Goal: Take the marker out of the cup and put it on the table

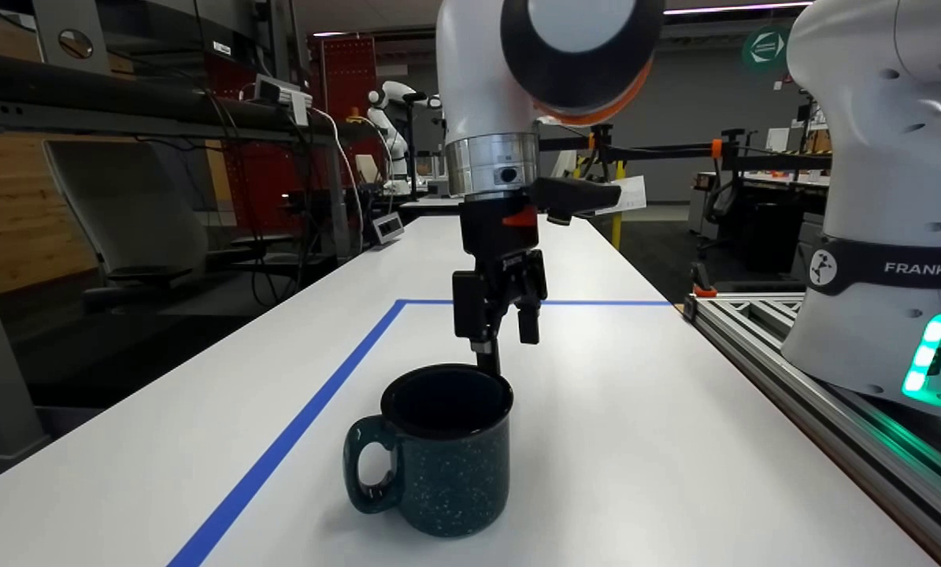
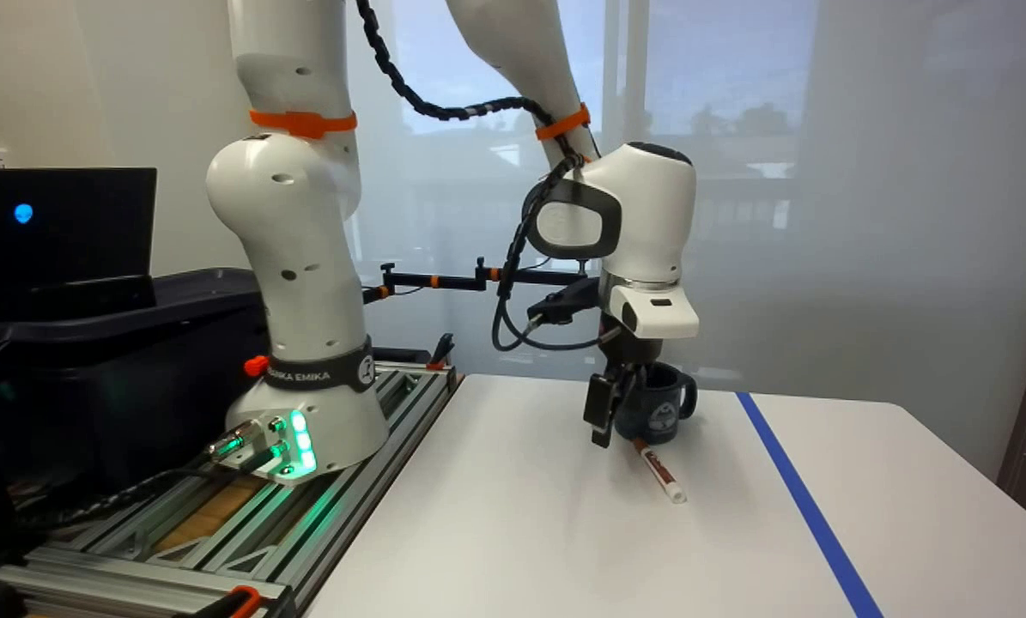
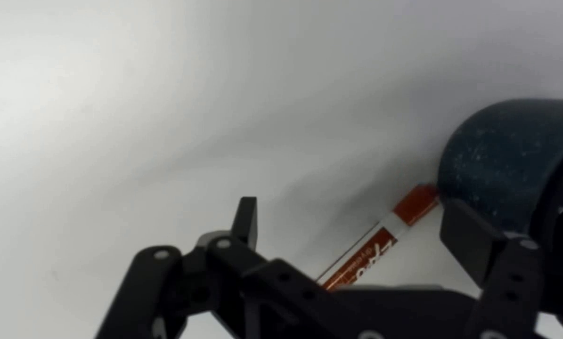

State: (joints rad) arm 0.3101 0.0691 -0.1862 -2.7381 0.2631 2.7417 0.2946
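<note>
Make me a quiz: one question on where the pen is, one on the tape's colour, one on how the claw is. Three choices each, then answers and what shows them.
1. Where is the marker?
A) on the table, beside the cup
B) inside the cup
C) across the cup's rim

2. What colour is the tape?
A) yellow
B) red
C) blue

3. How is the gripper?
A) shut on the cup
B) open
C) shut on the marker

1 A: in an exterior view it lies by the cup's base.
2 C: both exterior views show it blue.
3 B: in the wrist view its fingers stand apart.
</note>
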